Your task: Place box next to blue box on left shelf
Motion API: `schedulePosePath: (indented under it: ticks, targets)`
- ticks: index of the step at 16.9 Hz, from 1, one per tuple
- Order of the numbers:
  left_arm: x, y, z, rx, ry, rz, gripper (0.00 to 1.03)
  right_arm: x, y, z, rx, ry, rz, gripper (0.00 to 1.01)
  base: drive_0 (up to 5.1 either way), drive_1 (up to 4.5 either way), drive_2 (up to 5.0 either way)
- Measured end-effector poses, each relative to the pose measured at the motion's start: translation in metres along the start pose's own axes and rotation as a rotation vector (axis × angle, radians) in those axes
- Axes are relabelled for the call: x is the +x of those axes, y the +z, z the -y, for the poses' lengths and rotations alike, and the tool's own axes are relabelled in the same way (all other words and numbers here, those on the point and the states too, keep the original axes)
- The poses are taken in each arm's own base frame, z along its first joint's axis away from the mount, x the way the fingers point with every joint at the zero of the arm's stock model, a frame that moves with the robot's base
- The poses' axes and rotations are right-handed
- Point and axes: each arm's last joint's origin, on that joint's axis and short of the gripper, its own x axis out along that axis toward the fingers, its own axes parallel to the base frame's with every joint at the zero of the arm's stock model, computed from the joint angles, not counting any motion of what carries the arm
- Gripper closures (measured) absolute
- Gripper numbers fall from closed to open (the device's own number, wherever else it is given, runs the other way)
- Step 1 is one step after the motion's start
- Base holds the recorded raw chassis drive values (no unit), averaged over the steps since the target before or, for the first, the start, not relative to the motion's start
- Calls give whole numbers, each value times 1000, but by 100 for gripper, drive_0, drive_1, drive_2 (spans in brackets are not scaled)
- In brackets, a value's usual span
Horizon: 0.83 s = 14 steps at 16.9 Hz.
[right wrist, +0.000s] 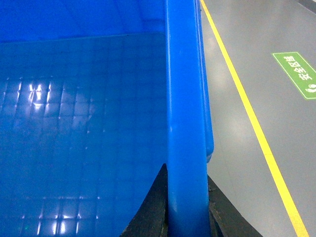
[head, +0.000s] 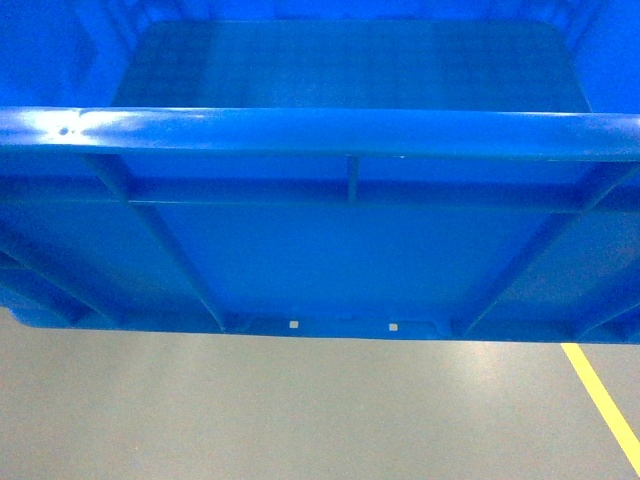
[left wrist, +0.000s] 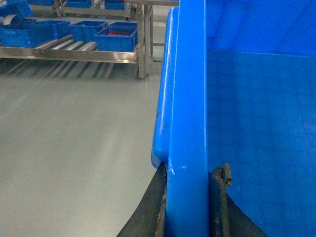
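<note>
The left gripper (left wrist: 186, 207) is clamped on the left rim of the box (head: 340, 240), one dark finger (left wrist: 220, 197) inside the wall and the other outside, and the right gripper (right wrist: 186, 207) pinches the right rim the same way. The box hangs between them above the grey floor (head: 300, 410), its ribbed near wall and thick rim filling the head view. Well beyond its left side stands a roller shelf (left wrist: 84, 52) carrying small blue crates (left wrist: 116, 38), while a yellow floor line (right wrist: 247, 108) and a green floor sign (right wrist: 298, 74) lie to its right.
</note>
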Motion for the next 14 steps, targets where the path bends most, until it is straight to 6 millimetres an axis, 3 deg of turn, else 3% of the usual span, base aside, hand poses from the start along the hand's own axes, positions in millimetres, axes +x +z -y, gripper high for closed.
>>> schedulePosePath:
  ticks: [14]
  targets:
    - [0,0,0,0,0,-1,93,0,0,0,0,0,0,92,3,423,-417]
